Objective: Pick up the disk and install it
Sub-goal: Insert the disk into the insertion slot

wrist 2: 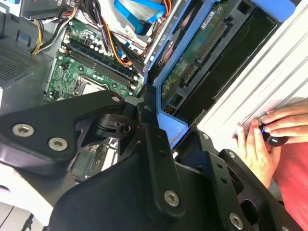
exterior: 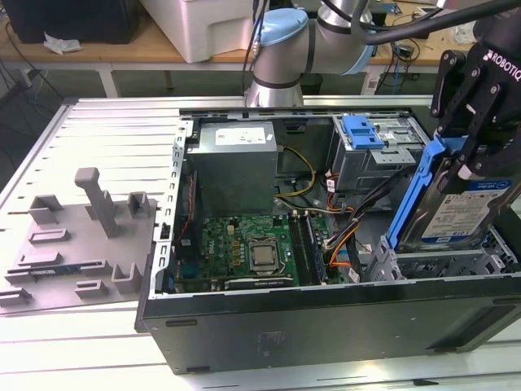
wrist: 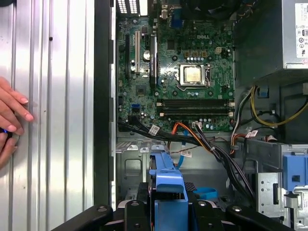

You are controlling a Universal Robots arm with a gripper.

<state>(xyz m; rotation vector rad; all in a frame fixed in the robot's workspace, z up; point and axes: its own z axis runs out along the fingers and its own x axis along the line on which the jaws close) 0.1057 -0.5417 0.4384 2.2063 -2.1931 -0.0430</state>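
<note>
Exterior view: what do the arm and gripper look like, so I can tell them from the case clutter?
The arm is silver-grey tubing with pale blue caps on rounded joints; a black cable runs along it. The gripper is matt black with white lettering on its body; its fingers are jointed black links with silver screws.

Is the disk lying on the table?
No, the gripper holds the disk tilted over the open computer case.
</note>
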